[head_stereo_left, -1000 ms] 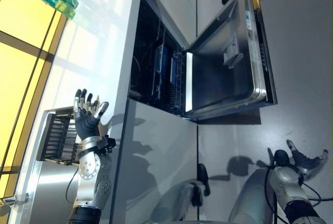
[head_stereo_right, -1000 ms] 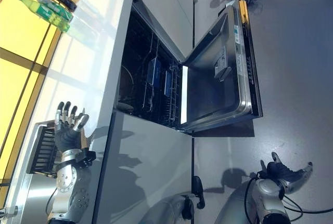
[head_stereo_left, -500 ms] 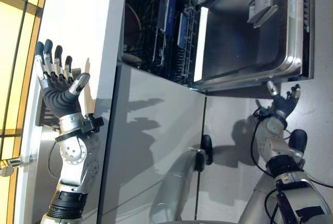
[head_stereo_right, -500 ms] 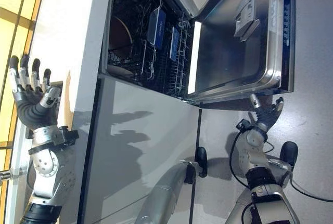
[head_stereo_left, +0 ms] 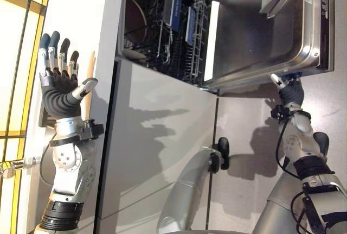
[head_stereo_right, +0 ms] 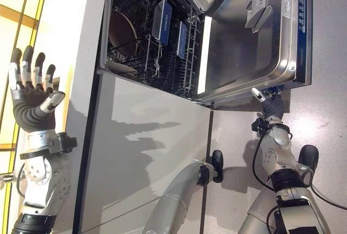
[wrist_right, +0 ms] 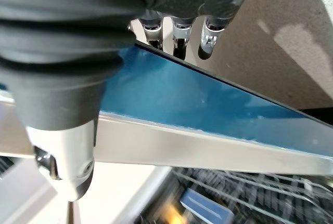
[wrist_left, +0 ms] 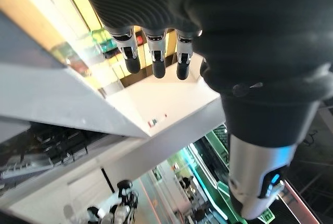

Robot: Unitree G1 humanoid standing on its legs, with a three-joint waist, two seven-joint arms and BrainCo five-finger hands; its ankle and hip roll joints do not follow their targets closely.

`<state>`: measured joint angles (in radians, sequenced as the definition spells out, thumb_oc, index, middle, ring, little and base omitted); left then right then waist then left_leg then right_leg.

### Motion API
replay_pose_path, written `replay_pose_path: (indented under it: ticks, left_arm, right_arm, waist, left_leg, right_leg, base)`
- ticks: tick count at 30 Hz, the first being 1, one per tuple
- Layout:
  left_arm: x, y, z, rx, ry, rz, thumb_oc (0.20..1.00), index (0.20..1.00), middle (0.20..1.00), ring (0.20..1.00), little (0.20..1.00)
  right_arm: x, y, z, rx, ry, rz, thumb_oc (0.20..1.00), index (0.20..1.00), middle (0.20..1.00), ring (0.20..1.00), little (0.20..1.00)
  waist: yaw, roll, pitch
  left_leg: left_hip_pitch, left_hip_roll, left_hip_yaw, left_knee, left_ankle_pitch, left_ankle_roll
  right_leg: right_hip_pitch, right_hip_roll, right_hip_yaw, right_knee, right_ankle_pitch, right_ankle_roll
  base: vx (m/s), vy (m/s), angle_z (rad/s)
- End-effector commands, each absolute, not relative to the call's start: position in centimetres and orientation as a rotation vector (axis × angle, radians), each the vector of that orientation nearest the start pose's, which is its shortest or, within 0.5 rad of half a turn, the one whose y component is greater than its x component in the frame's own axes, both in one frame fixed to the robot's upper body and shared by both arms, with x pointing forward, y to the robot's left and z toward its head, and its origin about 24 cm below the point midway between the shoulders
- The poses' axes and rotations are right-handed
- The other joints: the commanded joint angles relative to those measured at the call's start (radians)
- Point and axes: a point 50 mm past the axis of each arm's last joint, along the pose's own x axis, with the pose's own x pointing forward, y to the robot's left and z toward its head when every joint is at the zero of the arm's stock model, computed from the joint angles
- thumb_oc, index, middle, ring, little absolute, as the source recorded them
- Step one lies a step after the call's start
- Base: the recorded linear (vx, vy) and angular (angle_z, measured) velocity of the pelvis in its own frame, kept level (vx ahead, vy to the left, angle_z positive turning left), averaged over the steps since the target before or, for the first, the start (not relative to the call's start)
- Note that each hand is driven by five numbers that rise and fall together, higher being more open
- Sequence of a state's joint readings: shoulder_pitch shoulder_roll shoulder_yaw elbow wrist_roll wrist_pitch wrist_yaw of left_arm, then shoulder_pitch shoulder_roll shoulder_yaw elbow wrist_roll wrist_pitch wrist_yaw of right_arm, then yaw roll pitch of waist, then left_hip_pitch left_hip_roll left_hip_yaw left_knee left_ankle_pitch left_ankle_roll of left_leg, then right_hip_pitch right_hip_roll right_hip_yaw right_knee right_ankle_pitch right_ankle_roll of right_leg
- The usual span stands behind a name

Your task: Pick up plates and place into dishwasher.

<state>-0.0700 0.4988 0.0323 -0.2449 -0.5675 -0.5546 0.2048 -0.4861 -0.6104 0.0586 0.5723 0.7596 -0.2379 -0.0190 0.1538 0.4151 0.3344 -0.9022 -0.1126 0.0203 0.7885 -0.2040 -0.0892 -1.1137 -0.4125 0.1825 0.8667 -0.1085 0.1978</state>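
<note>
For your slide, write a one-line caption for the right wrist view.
Right hand at the open stainless-steel dishwasher door's edge, fingers over it.

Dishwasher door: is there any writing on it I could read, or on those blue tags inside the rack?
Control strip along the dishwasher door edge: small print, too small to read.
Blue tags in the rack: no text legible.
No text can be quoted.

The dishwasher [head_stereo_right: 179,38] stands open beneath the countertop, its stainless steel door [head_stereo_right: 249,44] dropped down and its wire rack [head_stereo_right: 146,55] exposed. A brown plate [head_stereo_right: 122,33] stands on edge in the rack's far end, near two blue baskets [head_stereo_right: 161,21].
</note>
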Motion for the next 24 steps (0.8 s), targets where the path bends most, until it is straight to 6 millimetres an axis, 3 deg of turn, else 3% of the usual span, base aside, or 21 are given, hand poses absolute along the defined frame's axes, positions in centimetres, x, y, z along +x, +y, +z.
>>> replay_pose_path:
  ticks: [1, 7, 13, 24]
  left_arm:
    - [23.1, 23.3, 11.3, -0.291, -0.506, 0.158, 1.000, 1.000, 1.000, 1.000, 1.000]
    - [22.9, 24.1, 11.4, -0.291, -0.503, 0.126, 1.000, 1.000, 1.000, 1.000, 1.000]
    - [22.6, 25.2, 11.5, -0.290, -0.502, 0.107, 1.000, 1.000, 1.000, 1.000, 1.000]
    - [21.8, 26.7, 10.9, -0.280, -0.464, 0.096, 1.000, 1.000, 1.000, 1.000, 1.000]
  right_arm:
    - [35.2, -21.3, 26.6, -0.021, -0.668, 0.268, 1.000, 1.000, 1.000, 1.000, 1.000]
    - [34.9, -19.9, 28.2, -0.055, -0.702, 0.315, 1.000, 1.000, 1.000, 1.000, 1.000]
    - [34.4, -19.2, 28.4, -0.075, -0.736, 0.325, 1.000, 1.000, 1.000, 1.000, 1.000]
    - [33.4, -18.0, 29.4, -0.106, -0.776, 0.330, 1.000, 1.000, 1.000, 1.000, 1.000]
  waist:
    - [0.051, 0.019, 0.186]
    - [0.088, 0.003, 0.186]
    - [0.116, -0.020, 0.186]
    - [0.164, -0.074, 0.186]
  left_leg:
    - [-0.040, -0.095, 0.041, -0.098, 0.103, 0.133]
    - [0.030, -0.099, 0.009, -0.131, 0.121, 0.122]
    - [0.106, -0.103, -0.030, -0.146, 0.120, 0.111]
    - [0.287, -0.113, -0.081, -0.148, 0.092, 0.080]
  right_leg:
    - [0.028, 0.039, -0.112, 0.160, -0.136, -0.159]
    - [0.119, 0.000, -0.159, 0.122, -0.127, -0.151]
    - [0.233, -0.043, -0.219, 0.078, -0.119, -0.145]
    - [0.538, -0.107, -0.334, -0.010, -0.118, -0.127]
  base:
    - [0.00, -0.022, 0.17]
    - [0.00, -0.010, 0.19]
    - [0.01, -0.034, 0.24]
    - [0.06, 0.009, 0.29]
